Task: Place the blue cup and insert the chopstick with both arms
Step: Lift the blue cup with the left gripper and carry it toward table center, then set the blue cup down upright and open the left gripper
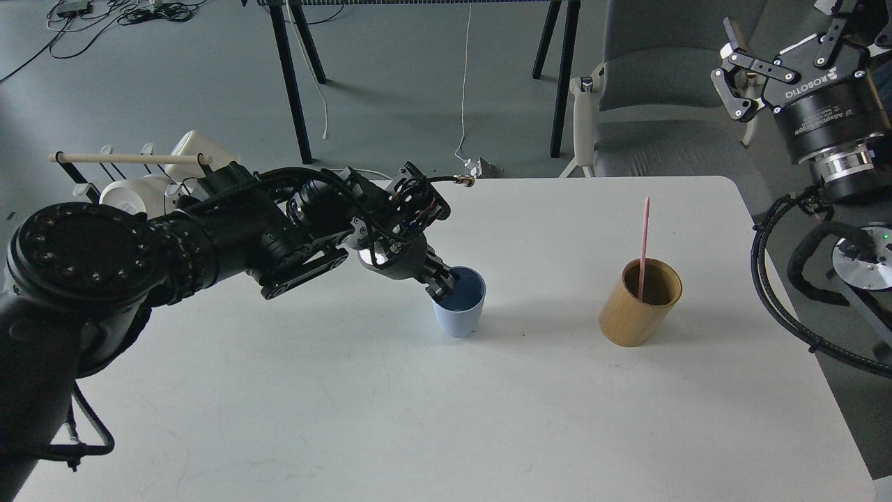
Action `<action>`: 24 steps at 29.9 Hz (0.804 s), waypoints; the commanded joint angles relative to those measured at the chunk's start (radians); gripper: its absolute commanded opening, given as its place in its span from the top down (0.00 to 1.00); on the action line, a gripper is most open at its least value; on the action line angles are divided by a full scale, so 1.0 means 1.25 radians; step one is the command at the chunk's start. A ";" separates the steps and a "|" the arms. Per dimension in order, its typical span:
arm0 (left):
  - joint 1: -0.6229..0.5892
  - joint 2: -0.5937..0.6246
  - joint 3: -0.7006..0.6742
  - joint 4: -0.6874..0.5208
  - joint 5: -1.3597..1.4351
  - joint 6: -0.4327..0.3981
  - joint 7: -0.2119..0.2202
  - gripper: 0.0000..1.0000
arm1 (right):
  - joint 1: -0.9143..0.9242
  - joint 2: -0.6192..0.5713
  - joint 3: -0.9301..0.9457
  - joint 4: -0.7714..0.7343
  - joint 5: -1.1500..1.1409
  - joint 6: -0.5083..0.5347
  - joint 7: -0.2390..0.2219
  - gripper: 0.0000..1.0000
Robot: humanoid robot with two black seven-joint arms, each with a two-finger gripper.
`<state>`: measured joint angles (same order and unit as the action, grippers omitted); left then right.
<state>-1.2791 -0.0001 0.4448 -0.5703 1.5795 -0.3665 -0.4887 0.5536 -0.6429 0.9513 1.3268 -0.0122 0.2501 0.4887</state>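
The left gripper (440, 282) pinches the blue cup's (460, 307) left rim, standing it upright mid-desk (418, 418), likely to receive the chopstick (644, 244), which leans in the bamboo cup (640, 303) to the right. The right gripper (739, 77) hangs wide open, far right.

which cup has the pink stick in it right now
The tan bamboo cup on the right holds the pink chopstick; the blue cup holds no stick.

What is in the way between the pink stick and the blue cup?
Nothing visible. The pink stick stands in the bamboo cup, and only bare table lies between it and the blue cup, whose rim the left gripper grips.
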 commanded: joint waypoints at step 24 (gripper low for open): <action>0.019 0.058 -0.098 -0.025 -0.153 -0.012 0.000 0.36 | 0.064 -0.126 -0.072 0.007 -0.120 -0.012 0.000 0.01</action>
<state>-1.2658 0.0359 0.3879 -0.5826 1.4260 -0.3776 -0.4885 0.5746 -0.7222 0.9224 1.3347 -0.0601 0.2498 0.4887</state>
